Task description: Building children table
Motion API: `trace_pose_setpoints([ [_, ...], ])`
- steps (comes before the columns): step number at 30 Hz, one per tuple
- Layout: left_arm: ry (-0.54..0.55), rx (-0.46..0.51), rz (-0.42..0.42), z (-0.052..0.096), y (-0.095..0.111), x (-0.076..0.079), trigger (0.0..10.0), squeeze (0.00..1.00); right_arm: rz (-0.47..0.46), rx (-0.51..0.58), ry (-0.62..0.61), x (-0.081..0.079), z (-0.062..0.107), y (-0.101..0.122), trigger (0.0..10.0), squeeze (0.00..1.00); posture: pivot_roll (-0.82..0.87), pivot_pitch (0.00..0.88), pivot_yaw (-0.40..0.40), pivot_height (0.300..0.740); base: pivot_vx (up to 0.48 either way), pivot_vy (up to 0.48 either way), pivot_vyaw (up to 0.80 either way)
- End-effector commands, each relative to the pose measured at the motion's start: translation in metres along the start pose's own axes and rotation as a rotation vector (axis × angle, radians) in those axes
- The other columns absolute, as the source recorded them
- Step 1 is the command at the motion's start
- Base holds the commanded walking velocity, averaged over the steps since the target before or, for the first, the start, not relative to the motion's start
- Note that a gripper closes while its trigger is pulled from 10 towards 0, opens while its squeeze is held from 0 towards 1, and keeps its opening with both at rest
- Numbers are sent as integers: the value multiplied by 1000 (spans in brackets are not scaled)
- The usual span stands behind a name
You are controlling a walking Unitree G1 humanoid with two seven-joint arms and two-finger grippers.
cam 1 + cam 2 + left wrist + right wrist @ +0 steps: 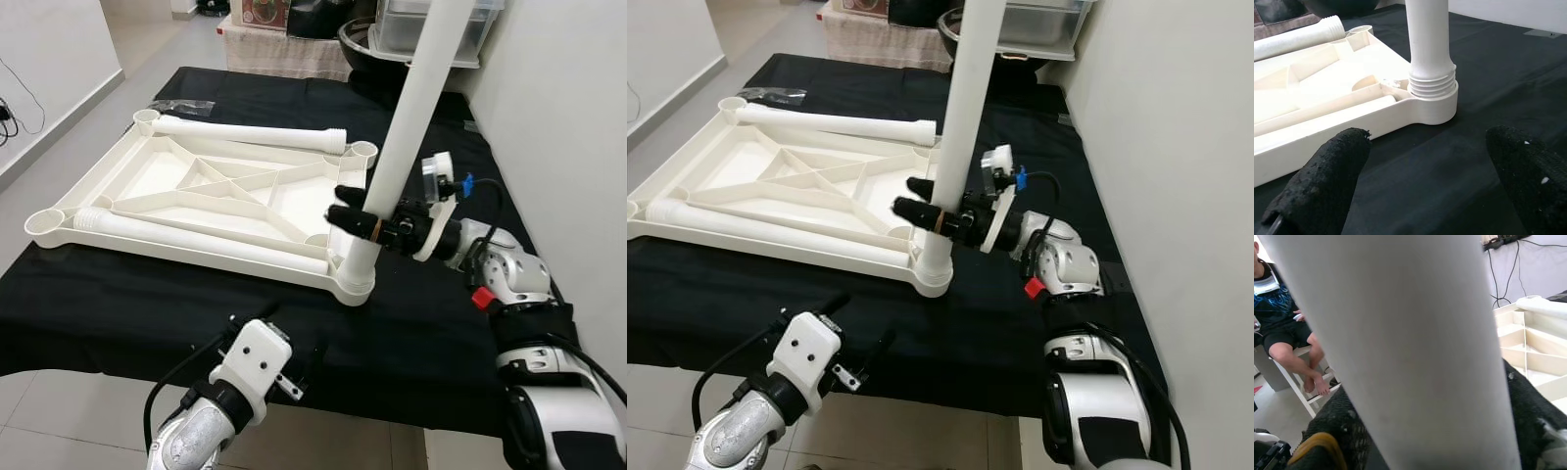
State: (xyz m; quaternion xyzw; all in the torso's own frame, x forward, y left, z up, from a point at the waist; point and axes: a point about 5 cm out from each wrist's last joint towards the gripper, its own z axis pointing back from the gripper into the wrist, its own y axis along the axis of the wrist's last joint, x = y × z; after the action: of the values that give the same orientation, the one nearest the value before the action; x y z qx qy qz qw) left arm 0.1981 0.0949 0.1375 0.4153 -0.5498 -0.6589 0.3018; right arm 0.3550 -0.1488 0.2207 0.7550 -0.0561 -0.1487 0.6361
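White plastic tabletop lies upside down on a black-covered worktop, two loose legs resting on it. Right gripper has its jaws clamped around an upright leg standing in the near corner socket. Left gripper hovers nearby, jaws wide apart and empty. The leg looks light, stiff and smooth; gripping low, near the thread, seems steadiest

Table leg upright in corner socket
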Motion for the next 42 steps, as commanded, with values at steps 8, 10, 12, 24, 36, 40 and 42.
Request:
trace_pose_setpoints([
  [8,-9,-9,12,1,-2,2,10000,0,119,6,-48,2,-25,5,0,0,140,88,-103,740,0,0,0],
  [10,-9,-9,12,1,-2,2,10000,0,149,9,-121,3,-26,3,0,0,140,88,-104,740,0,0,0],
  [12,-9,-9,14,1,-2,3,10000,0,173,24,-276,8,-25,1,0,0,133,86,-104,740,0,0,0],
  [24,-15,-10,12,0,-3,2,10000,0,167,52,-1415,30,30,-16,0,0,121,81,-95,740,0,0,0],
  [36,-11,-11,11,0,-4,1,10000,0,40,164,-1584,-5,-4,-26,10000,0,125,78,-97,740,0,0,0],
  [40,-11,-10,12,0,-4,2,10000,0,67,236,-1496,-7,-16,-17,10000,1000,125,78,-97,740,0,0,0],
  [42,-13,-9,12,0,-4,2,10000,0,121,284,-1426,-6,-18,-9,10000,1000,122,77,-97,740,0,0,0],
])
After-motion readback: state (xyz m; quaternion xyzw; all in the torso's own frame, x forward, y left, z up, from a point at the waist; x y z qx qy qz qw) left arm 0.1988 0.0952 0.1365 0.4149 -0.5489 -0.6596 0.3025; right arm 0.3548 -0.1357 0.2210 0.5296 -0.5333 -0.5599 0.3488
